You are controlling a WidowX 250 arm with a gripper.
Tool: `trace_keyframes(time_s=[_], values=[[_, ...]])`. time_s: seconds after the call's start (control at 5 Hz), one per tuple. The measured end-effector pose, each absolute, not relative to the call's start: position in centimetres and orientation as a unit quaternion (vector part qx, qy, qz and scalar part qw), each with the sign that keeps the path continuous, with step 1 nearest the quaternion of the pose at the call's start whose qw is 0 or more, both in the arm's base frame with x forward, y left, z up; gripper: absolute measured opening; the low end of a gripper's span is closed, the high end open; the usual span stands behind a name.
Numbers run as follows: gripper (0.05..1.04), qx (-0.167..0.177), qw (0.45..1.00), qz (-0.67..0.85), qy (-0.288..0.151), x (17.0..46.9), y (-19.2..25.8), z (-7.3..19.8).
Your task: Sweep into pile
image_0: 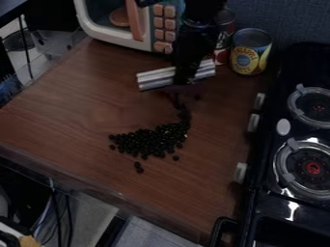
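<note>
- imo the step here is pushing the loose stuff in toward the main pile (148, 141), so I'd set the bar (155, 78) down flat behind the trail (184, 116) and ease it toward the near edge of the tabletop (84, 106)
- go slow and low, these beans look round and would probably roll under or around the ends if the bar rides high or gets shoved fast
- short strokes ftw, stop once the trail meets the pile, otherwise you just flatten the heap
- then come in from the near side for the strays (138, 168), nudging them back up, away from the edge
- as for how it points: the bar lies crosswise in the view, long axis on a slight slant, left end lower in the picture, right end higher and toward the cans (251, 51)
- that puts it broadside to the pile, pretty handy for a push straight down the view
- the beans themselves make a sort of hook, wide part running left to right mid tabletop, with the trail bending up from its right side toward the bar
- tool (186, 80) is above the far part of the tabletop and looks closed on the bar, right of its middle, so the longer left side might twist if beans bunch up there
</note>
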State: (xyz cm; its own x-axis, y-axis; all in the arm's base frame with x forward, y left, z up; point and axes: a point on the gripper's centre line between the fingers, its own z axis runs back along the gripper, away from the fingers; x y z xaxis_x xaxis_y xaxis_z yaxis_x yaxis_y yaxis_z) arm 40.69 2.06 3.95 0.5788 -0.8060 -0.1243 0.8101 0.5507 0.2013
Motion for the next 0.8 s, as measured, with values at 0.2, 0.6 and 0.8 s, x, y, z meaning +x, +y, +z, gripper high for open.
trace_keyframes(time_s=[0.2,0.6,0.8], values=[[0.386,0.128,0.880,-0.458,0.021,41.8,2.5,2.6],[0.386,0.153,0.864,-0.478,0.031,42.4,3.2,1.5],[0.386,0.152,0.858,-0.489,0.047,41.3,3.0,0.7]])
